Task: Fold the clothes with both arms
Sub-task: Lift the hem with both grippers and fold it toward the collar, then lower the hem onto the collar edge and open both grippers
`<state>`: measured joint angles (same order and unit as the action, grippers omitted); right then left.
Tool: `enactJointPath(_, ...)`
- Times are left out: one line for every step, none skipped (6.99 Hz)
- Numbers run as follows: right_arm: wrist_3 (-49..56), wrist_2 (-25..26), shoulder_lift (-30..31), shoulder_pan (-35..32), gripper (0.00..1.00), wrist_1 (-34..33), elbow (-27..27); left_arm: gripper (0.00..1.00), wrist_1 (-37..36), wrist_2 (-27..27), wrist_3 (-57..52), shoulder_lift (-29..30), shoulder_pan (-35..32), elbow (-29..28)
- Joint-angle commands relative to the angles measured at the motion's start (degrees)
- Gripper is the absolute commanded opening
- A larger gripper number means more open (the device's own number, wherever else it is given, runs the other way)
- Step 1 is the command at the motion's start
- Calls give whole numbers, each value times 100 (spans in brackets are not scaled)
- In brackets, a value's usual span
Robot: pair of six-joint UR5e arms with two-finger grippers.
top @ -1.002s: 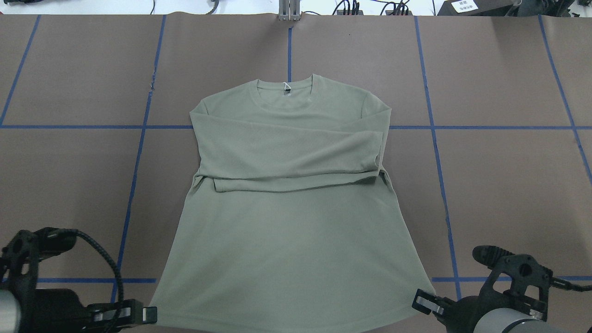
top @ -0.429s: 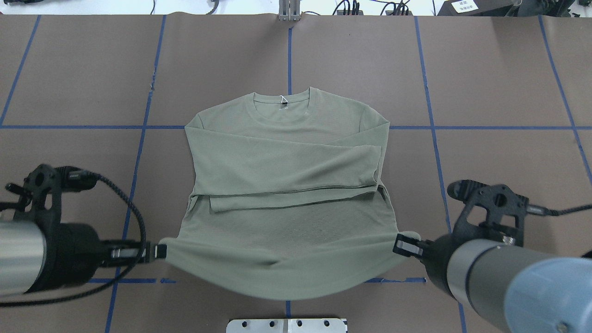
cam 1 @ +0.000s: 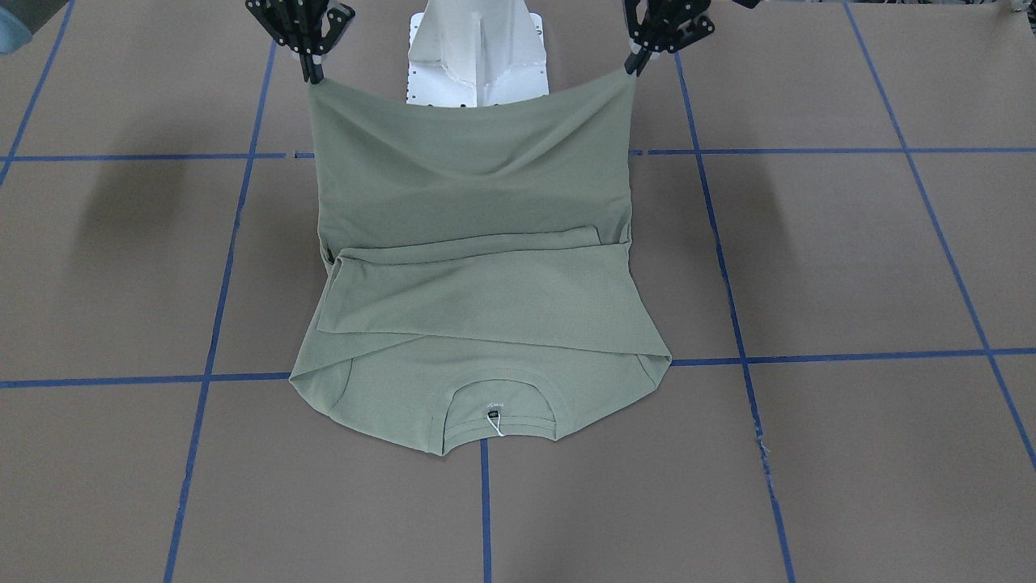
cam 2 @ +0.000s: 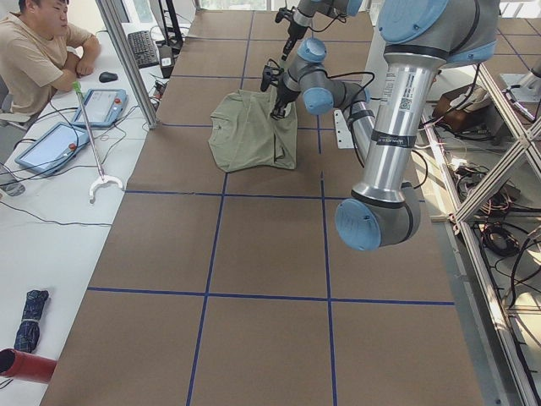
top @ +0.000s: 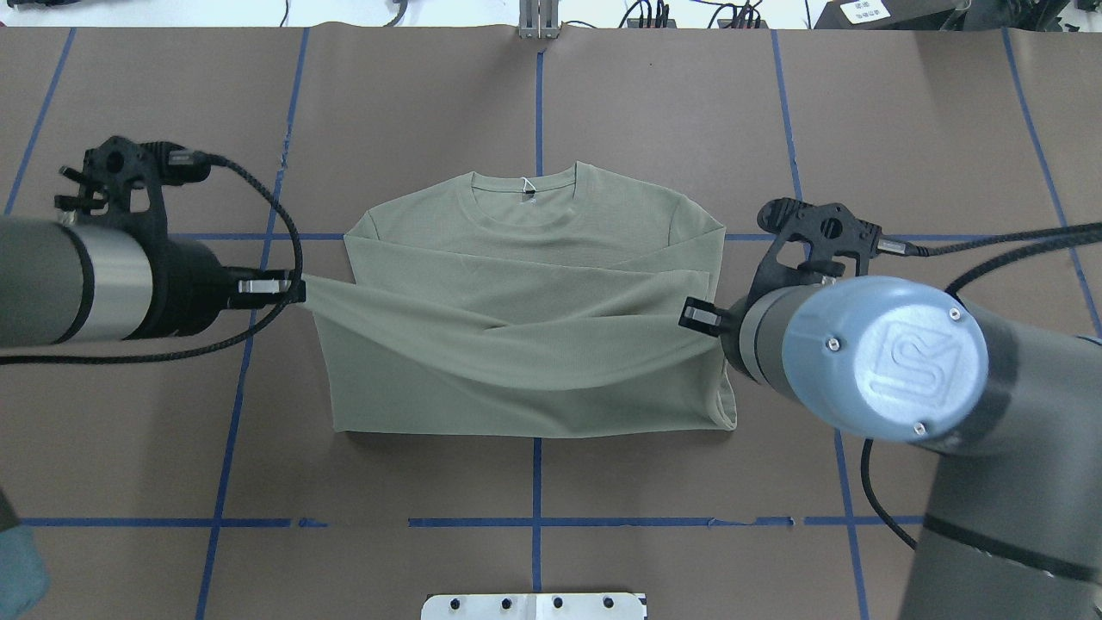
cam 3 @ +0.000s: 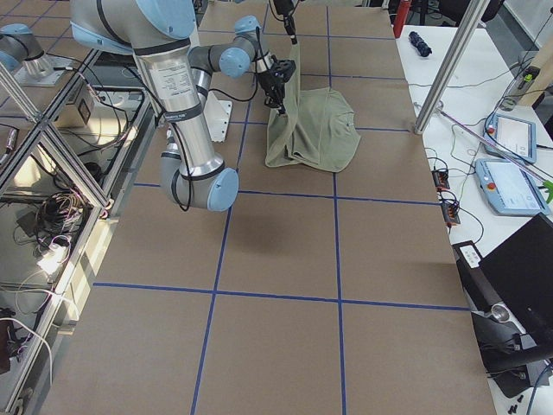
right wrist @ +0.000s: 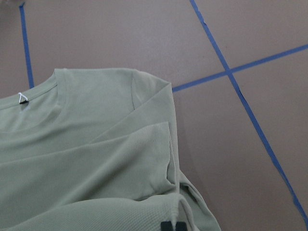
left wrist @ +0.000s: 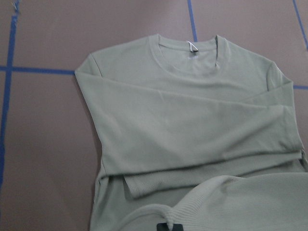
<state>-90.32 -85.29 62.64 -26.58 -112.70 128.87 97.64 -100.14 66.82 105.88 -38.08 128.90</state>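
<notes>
The sage-green shirt (top: 516, 344) lies on the brown table with its sleeves folded across the chest and its collar (top: 525, 185) on the far side. My left gripper (top: 297, 291) is shut on the hem's left corner. My right gripper (top: 696, 315) is shut on the hem's right corner. The hem hangs stretched between them above the shirt's middle, and a fold runs along the near edge (top: 534, 430). From across the table the lifted hem (cam 1: 469, 121) sags between the right gripper (cam 1: 312, 74) and the left gripper (cam 1: 634, 63). The wrist views show the chest (left wrist: 183, 120) and a shoulder (right wrist: 96, 159) below.
Blue tape lines (top: 534, 522) grid the brown table cover. The white pedestal base (cam 1: 477, 57) stands behind the lifted hem. A person (cam 2: 38, 51) sits at a side desk with tablets (cam 2: 51, 144). Metal frame posts (cam 3: 449, 60) stand at the table's far edge.
Both grippers have carried the hem away from the robot, from the table's near edge to over the shirt's middle. The lower half now doubles back on itself.
</notes>
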Motion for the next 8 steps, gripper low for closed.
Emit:
enactJointPath(444,-164,-338,-759,0,956,-1384,0,26,20,-458,651,-472,-1160)
enactJointPath(602,-181,-488,-996,0,1422,-2079,0,87,55,-477,983,-490,-1714)
enactJointPath(882,-286,-690,-1216,0,1748,-2730,0,306,90,-460,1361,-464,-2494)
enactJointPath(945,-365,-796,-1323,0,2134,-3310,0,969,300,-468,1452,-455,-3241)
enactJointPath(1024,-375,-867,-1393,0,2530,-3795,0,1594,336,-477,1487,-446,-3884)
enactJointPath(1077,-375,-911,-1437,0,2656,-4026,0,1861,476,-477,1592,-446,-4308)
enactJointPath(1104,-375,-912,-1438,0,2657,-4072,0,1881,530,-486,1671,-437,-4512)
enactJointPath(1104,-375,-920,-1429,0,2666,-4133,0,1881,530,-486,1672,-437,-4558)
